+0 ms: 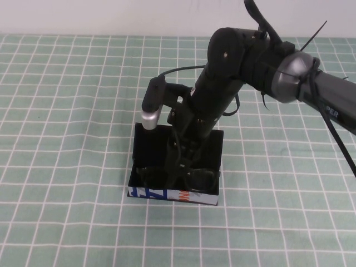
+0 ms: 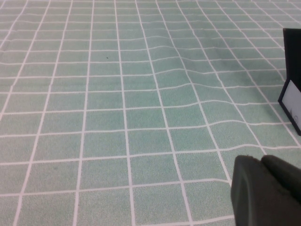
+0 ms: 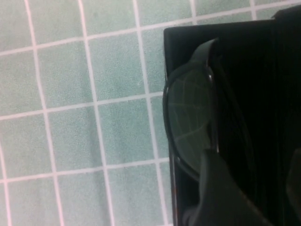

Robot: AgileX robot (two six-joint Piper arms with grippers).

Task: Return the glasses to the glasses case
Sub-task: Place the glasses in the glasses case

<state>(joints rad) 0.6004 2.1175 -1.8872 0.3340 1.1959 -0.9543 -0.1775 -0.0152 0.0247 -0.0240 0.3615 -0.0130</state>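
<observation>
The glasses case (image 1: 173, 195) lies open in the middle of the table, black inside, its front side white with blue and orange print. The black glasses (image 1: 203, 179) lie inside it along the front wall. My right gripper (image 1: 179, 162) reaches down into the case over the glasses. In the right wrist view a dark lens (image 3: 188, 113) lies against the case wall (image 3: 188, 35); the right gripper (image 3: 254, 157) straddles the glasses, its fingers wide apart. My left gripper (image 2: 263, 162) is shut and empty low over the cloth. It is out of the high view.
A green checked cloth (image 1: 67, 111) covers the whole table. A corner of the case (image 2: 292, 94) shows at the edge of the left wrist view. The right arm (image 1: 250, 61) comes in from the far right above the case.
</observation>
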